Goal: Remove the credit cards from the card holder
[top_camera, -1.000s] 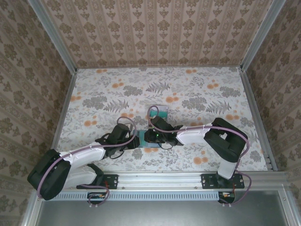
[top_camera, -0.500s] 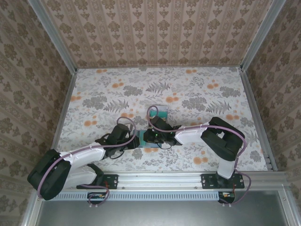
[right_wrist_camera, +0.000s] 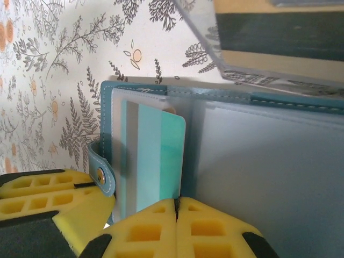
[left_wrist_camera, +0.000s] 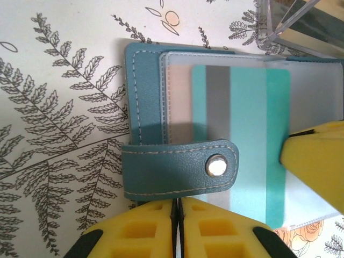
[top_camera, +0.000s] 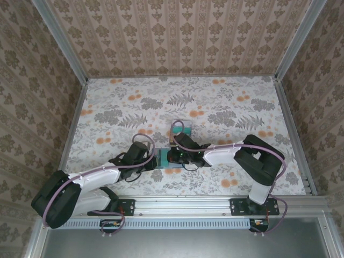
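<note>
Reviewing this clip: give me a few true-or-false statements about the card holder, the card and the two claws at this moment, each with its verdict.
1. The card holder lies open on the leaf-patterned table. True.
2. A teal card with a grey stripe sits inside a clear sleeve of the holder. True.
3. The snap strap is fastened and keeps the holder closed. False: the strap lies loose across the open page, its stud bare.
4. Both claws stand wide open. False: the left claw and the right claw are each shut, pads pressed together.
</note>
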`<move>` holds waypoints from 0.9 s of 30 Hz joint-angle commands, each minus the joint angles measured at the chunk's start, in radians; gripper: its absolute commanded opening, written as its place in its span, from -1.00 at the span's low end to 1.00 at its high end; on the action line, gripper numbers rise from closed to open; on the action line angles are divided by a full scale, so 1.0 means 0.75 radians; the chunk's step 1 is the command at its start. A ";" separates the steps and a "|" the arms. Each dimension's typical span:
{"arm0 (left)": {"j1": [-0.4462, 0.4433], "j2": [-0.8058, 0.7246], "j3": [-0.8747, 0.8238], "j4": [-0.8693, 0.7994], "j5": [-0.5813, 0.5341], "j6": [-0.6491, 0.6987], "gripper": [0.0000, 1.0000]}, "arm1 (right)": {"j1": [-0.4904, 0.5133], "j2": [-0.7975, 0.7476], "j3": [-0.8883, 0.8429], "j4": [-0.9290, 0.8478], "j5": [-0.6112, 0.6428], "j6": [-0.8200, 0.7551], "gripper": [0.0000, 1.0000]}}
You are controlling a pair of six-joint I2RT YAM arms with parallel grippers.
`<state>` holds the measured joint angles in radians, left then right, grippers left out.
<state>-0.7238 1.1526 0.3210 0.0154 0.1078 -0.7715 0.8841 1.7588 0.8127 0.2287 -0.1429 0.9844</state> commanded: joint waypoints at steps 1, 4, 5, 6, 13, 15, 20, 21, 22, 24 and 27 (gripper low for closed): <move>0.012 0.008 -0.009 -0.075 -0.017 -0.021 -0.77 | -0.023 -0.072 -0.054 -0.036 0.022 0.002 -1.00; 0.014 0.000 -0.009 -0.086 -0.020 -0.021 -0.79 | -0.039 -0.122 -0.092 -0.048 0.032 -0.003 -1.00; 0.014 -0.004 -0.009 -0.091 -0.019 -0.020 -0.79 | -0.045 -0.142 -0.102 -0.059 0.034 -0.007 -1.00; 0.015 -0.009 -0.009 -0.094 -0.019 -0.019 -0.79 | -0.048 -0.158 -0.111 -0.072 0.037 -0.011 -1.00; 0.018 -0.099 0.001 -0.140 -0.012 -0.002 -0.79 | -0.091 -0.312 -0.192 -0.134 0.050 -0.053 -1.00; 0.019 -0.143 0.007 -0.149 0.001 0.008 -0.76 | -0.102 -0.385 -0.201 -0.183 0.052 -0.097 -1.00; 0.019 -0.269 0.047 -0.215 0.018 0.034 -0.60 | -0.128 -0.565 -0.119 -0.453 0.097 -0.285 -1.00; 0.018 -0.296 0.054 -0.228 0.020 0.041 -0.52 | -0.131 -0.589 -0.088 -0.516 0.112 -0.328 -1.00; 0.018 -0.318 0.058 -0.240 0.019 0.045 -0.46 | -0.133 -0.620 -0.044 -0.588 0.131 -0.391 -1.00; 0.018 -0.365 0.062 -0.261 0.022 0.051 -0.21 | -0.135 -0.654 0.030 -0.682 0.137 -0.515 -1.00; 0.020 -0.429 0.061 -0.289 0.026 0.056 0.31 | -0.134 -0.666 0.150 -0.791 0.154 -0.748 -1.00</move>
<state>-0.7181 0.8669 0.3424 -0.1482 0.1181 -0.7376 0.7876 1.2839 0.8474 -0.2188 -0.0669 0.6312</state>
